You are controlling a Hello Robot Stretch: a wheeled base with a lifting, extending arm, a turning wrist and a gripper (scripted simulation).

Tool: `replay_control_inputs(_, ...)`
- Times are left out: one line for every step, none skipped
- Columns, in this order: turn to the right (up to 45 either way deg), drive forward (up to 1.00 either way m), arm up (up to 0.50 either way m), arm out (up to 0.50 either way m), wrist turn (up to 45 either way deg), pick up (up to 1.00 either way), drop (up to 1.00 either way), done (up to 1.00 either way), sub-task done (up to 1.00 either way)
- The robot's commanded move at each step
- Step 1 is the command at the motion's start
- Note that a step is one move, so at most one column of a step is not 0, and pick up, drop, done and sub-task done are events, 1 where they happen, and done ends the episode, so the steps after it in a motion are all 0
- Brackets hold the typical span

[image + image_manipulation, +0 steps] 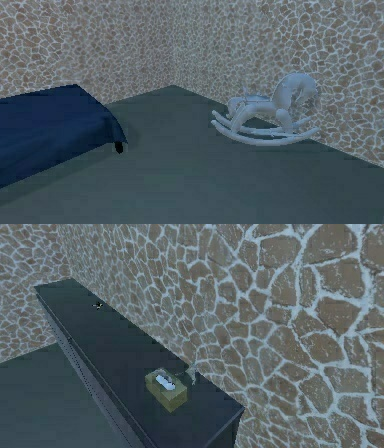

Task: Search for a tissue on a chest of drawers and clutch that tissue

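While atop the chest [110, 334], tissue box [167, 387] (olive)

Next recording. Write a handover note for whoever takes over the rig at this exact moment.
Things: in the arm side view, a small olive tissue box with a white tuft sits on top of the long dark chest of drawers.
Ahead: a blue bed and a rocking horse.
Done: chest and tissue found.
Left: line up, reach out and take the tissue.

Open floor [180, 165] btwn bed [50, 125] & rocking horse [272, 112] — chest of drawers [110, 339] flush to wall [280, 314], box [167, 388] on top
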Motion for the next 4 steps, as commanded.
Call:
replay_control_inputs(0.0,0.00,0.28,0.00,0.0,0.00,0.00,0.00,0.00)
replay_control_inputs(0.0,0.00,0.00,0.24,0.0,0.00,0.00,0.00,0.00)
replay_control_inputs(0.0,0.00,0.00,0.00,45.0,0.00,0.00,0.00,0.00)
replay_control_inputs(0.0,0.00,0.00,0.00,45.0,0.00,0.00,0.00,0.00)
